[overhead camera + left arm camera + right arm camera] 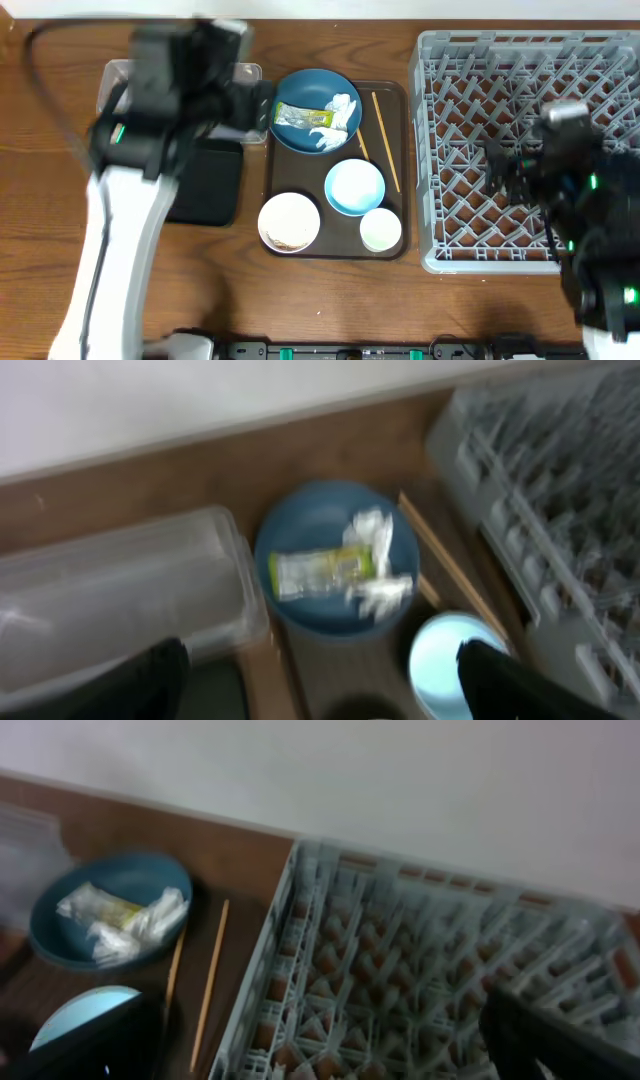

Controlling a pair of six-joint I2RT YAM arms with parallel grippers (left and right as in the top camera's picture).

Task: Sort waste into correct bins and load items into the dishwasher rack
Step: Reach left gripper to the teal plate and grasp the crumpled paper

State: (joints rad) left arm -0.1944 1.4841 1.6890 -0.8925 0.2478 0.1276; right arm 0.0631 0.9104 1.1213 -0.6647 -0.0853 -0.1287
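Observation:
The dark blue plate (pixel 305 88) lies at the back of the brown serving tray and holds the yellow wrapper (pixel 303 118) and white tissue (pixel 340 108). The light blue bowl (pixel 354 187), white bowl (pixel 289 220) and small white cup (pixel 380 229) stand in front of it. Two chopsticks (pixel 385 140) lie on the tray's right side. My left gripper (pixel 320 695) is open and empty, above the tray's left edge near the plate (pixel 310 525). My right gripper (pixel 320 1050) is open and empty over the grey rack (pixel 470 100). I cannot make out rice.
The clear box (pixel 250 72) and the black tray (pixel 210 185) lie left of the brown serving tray (pixel 405 200), partly under my left arm. The rack (pixel 400 950) fills the table's right side. A wall runs behind the table.

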